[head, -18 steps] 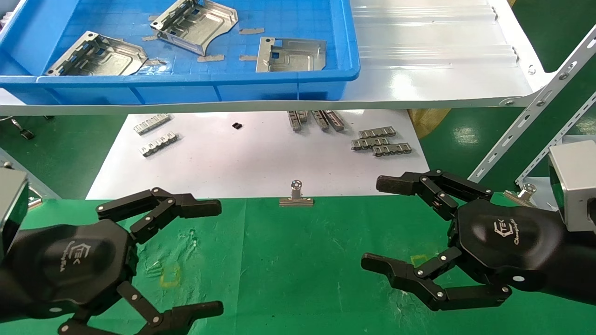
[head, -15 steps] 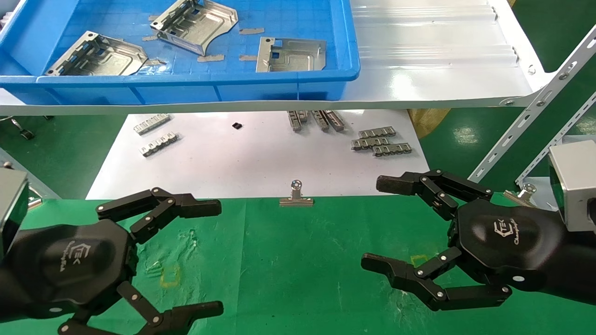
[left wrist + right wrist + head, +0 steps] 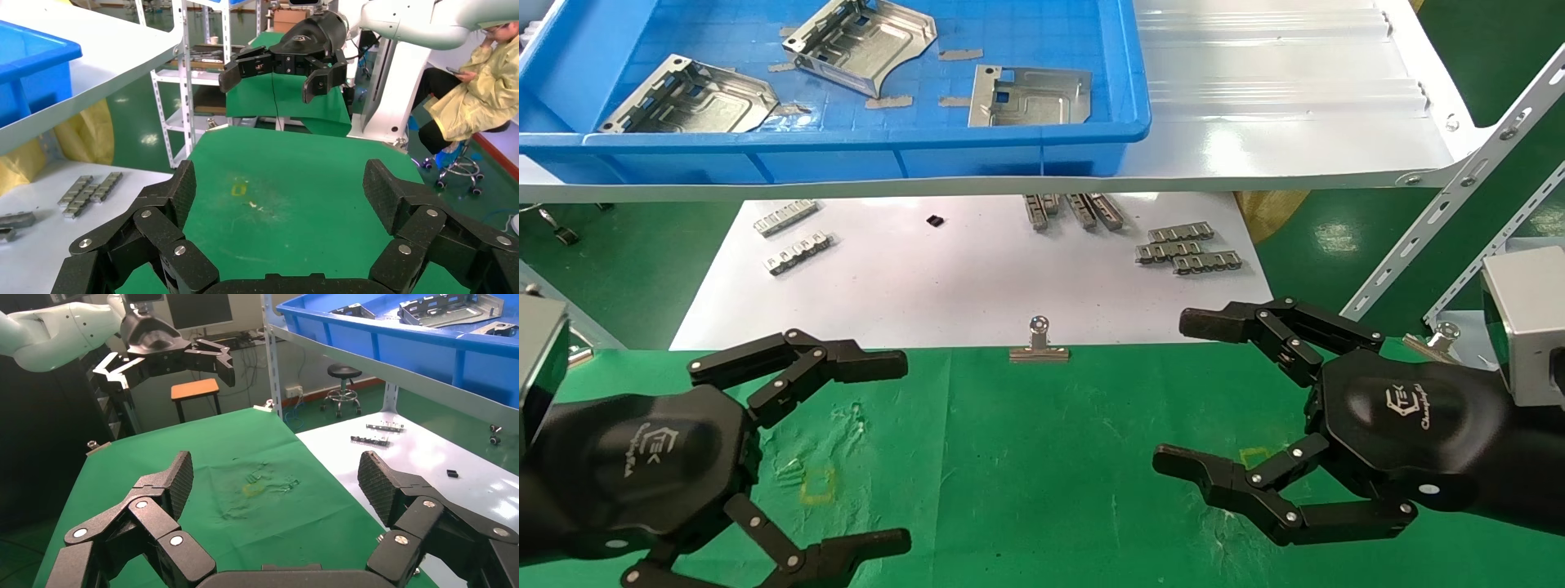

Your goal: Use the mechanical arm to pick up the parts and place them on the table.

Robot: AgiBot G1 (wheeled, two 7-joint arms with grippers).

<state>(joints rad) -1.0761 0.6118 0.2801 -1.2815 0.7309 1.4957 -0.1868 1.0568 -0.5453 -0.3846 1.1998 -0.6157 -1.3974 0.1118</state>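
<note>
Three silvery sheet-metal parts lie in the blue tray (image 3: pixel 1009 159) on the raised shelf: one at the left (image 3: pixel 691 98), one in the middle (image 3: pixel 862 41), one at the right (image 3: pixel 1030 96). They also show in the right wrist view (image 3: pixel 450 307). My left gripper (image 3: pixel 891 449) is open and empty above the green table (image 3: pixel 1026 457) at the near left. My right gripper (image 3: pixel 1185 396) is open and empty above the table at the near right. Each wrist view shows its own gripper, left (image 3: pixel 278 190) and right (image 3: pixel 275 474), open over bare green cloth.
A white board (image 3: pixel 960 278) lies beyond the table and carries small comb-like metal strips (image 3: pixel 1189 249). A silver binder clip (image 3: pixel 1039 343) sits at the cloth's far edge. A white shelf (image 3: pixel 1279 106) overhangs the board, with slanted white struts (image 3: pixel 1442 212) at the right.
</note>
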